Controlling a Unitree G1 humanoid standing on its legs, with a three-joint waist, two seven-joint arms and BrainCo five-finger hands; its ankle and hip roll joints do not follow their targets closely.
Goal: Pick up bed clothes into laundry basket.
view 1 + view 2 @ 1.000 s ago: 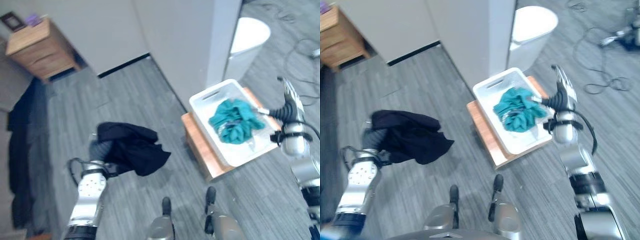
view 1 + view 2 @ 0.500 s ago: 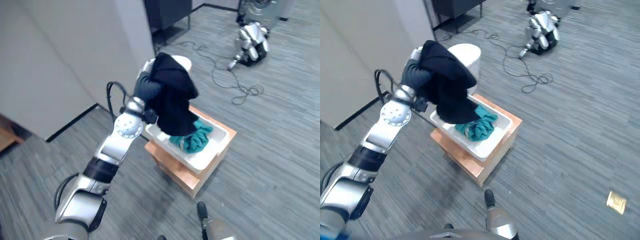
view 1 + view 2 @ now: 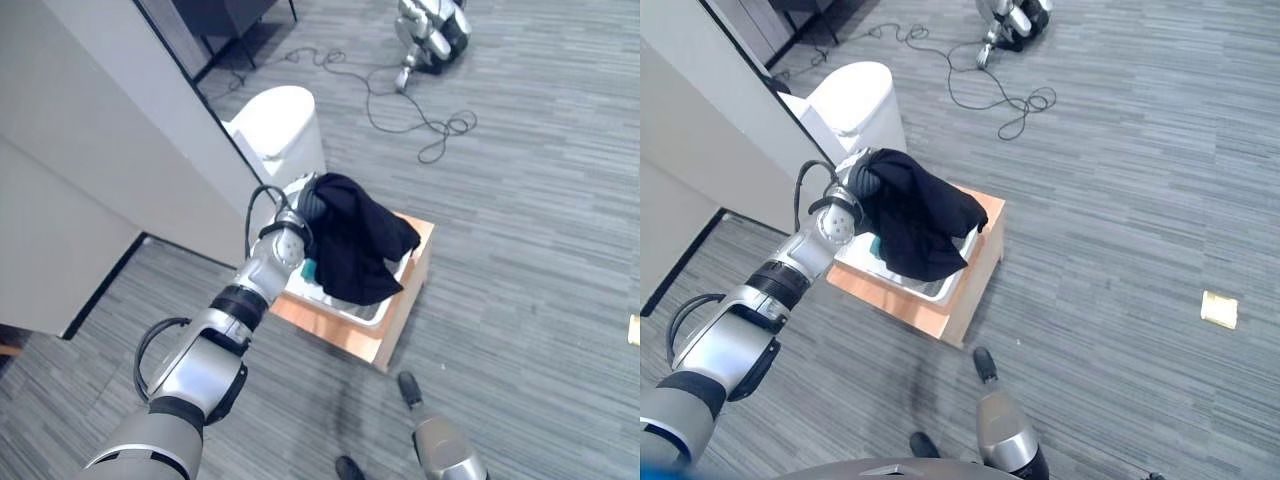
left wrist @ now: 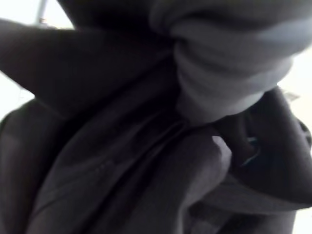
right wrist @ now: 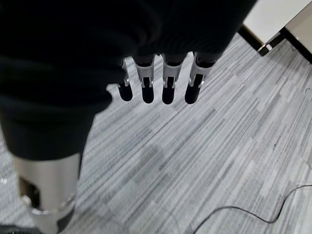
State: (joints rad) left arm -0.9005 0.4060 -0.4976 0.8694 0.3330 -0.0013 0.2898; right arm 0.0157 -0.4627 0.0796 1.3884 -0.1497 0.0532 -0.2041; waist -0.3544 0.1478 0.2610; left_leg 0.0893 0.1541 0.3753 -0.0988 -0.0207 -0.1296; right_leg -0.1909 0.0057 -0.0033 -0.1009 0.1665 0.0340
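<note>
Left robot hand [image 3: 309,204]: we see it over the far-left end of the basket, wrist cover showing at the 10 o'clock edge of the dark cloth. Its fingers are buried in the cloth, still grasping it.

Black garment [image 3: 362,247]: we note it draped across the laundry basket, bunched high at the left robot hand and spilling toward 4 o'clock over the basket's near rim. In the left wrist view the dark folds [image 4: 112,146] sit right against the hand's cover.

Laundry basket [image 3: 940,287]: white, we see only slivers of rim around the black garment. It rests on the low wooden table [image 3: 395,320].

Teal cloth [image 3: 310,268]: we spot a small patch inside the basket at the 8 o'clock edge of the black garment.

Right robot hand [image 5: 161,80]: we see it in its wrist view, fingers straight and relaxed, holding nothing, above grey striped floor [image 5: 204,161].

White bin [image 3: 283,126]: we log it at 11 o'clock from the basket, against the wall.

Cable [image 3: 420,118]: looping on the floor at 1 o'clock.
</note>
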